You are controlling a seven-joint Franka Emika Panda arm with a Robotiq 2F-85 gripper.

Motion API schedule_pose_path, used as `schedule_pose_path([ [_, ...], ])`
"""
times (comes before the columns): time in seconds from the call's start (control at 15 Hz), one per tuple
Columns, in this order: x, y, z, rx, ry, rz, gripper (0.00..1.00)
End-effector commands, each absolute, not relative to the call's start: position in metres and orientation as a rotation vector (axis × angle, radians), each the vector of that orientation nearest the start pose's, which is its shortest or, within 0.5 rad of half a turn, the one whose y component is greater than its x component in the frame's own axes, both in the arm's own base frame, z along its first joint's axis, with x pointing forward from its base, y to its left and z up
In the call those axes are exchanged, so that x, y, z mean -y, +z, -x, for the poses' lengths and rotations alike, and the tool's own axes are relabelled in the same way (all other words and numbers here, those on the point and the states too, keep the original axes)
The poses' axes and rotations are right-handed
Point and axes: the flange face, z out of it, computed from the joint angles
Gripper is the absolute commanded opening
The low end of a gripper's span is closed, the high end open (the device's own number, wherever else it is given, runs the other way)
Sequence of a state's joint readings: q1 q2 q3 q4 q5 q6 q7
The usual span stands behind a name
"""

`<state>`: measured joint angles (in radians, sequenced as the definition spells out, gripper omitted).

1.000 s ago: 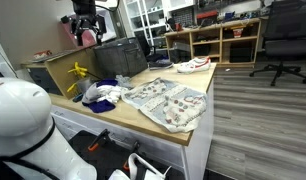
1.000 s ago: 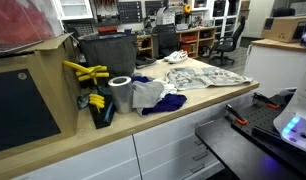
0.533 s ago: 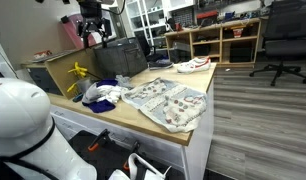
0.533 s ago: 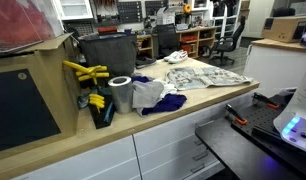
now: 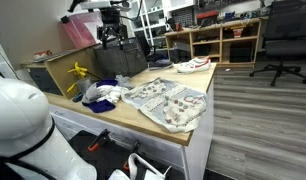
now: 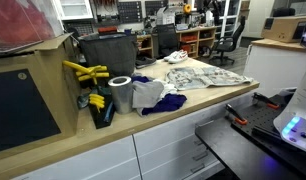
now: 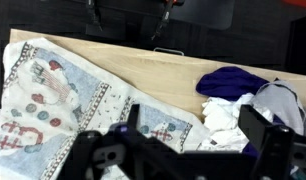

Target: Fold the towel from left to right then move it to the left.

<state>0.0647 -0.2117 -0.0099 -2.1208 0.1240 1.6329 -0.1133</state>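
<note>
The towel (image 5: 168, 103) is lying spread flat on the wooden table (image 5: 123, 118), reaching its near edge, with bare wood running open along its far side in the wrist view. Just left of the towel, a heap of white and blue cloths (image 5: 103, 93) is crowding that end. Farther back, the gripper (image 5: 114, 38) is hanging high, fingers (image 7: 261, 135) spread wide, having shifted sideways toward the towel since a second ago.

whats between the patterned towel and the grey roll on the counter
A heap of white and dark blue cloths sits between patterned towel and grey roll, in an exterior view.
</note>
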Motion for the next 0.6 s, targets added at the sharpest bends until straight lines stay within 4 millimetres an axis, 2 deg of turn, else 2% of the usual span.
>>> schedule_pose_path([
  [0.0, -0.036, 0.472, -0.506, 0.159, 0.384, 2.989, 1.0],
  [0.27, -0.051, 0.447, -0.546, 0.145, 0.33, 3.014, 1.0],
  [0.53, -0.077, 0.408, -0.578, 0.107, 0.298, 3.051, 1.0],
])
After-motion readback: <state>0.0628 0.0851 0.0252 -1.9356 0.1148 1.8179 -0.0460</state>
